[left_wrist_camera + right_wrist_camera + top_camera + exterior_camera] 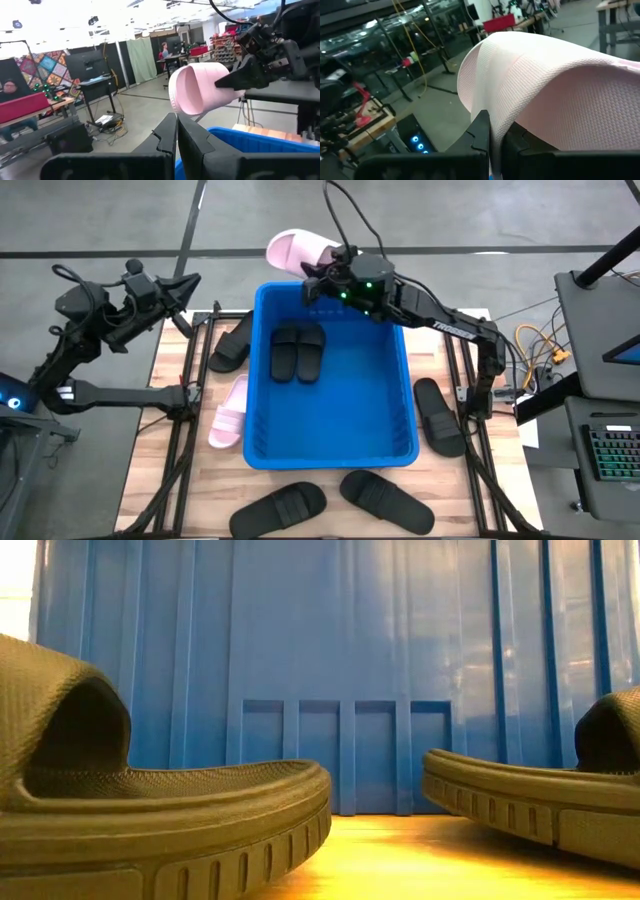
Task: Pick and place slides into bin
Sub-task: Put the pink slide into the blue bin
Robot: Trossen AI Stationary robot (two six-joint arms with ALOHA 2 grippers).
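The pink slide was held pinched at its strap by the closed right gripper just beyond the far rim of the bin, its long axis apparently pointing outward, while the left gripper was kept shut and empty, the pinch point itself being hidden.

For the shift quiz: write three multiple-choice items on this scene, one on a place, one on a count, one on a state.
1. Where is the held pink slide?
A. on the bin floor
B. beyond the bin's far rim, in the air
C. at the table's near edge

2. How many slides lie inside the bin?
A. none
B. two
C. four

3. The right gripper is:
A. shut on the pink slide
B. open, empty
C. resting in the bin

Answers: 1 B, it hangs past the rim; 2 B, a black pair; 3 A, fingers pinch its strap.
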